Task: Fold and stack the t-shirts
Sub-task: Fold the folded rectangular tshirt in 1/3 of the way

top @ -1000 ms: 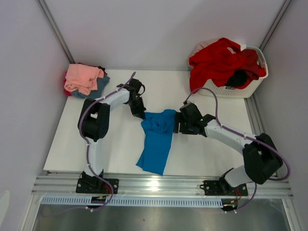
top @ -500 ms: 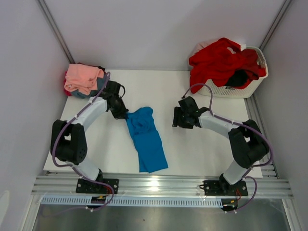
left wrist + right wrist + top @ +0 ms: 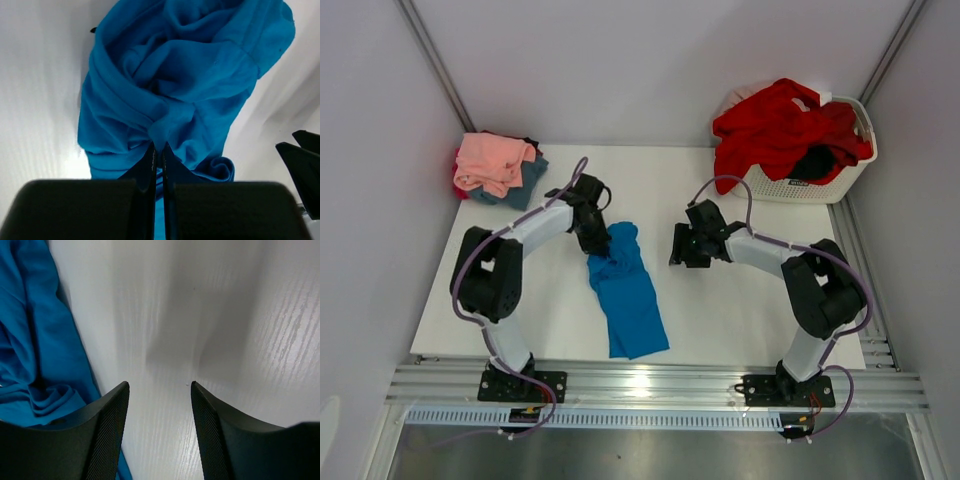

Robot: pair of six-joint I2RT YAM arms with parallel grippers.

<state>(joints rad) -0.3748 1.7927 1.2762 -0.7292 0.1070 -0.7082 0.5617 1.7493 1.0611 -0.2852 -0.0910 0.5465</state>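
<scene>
Table (image 3: 740, 310); blue tee (image 3: 628, 295) near the middle

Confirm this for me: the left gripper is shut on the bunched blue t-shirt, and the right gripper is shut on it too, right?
Not quite. The left gripper is shut on the bunched blue t-shirt, but the right gripper is open, holding nothing, above the table beside the shirt. The right wrist view shows it.
</scene>
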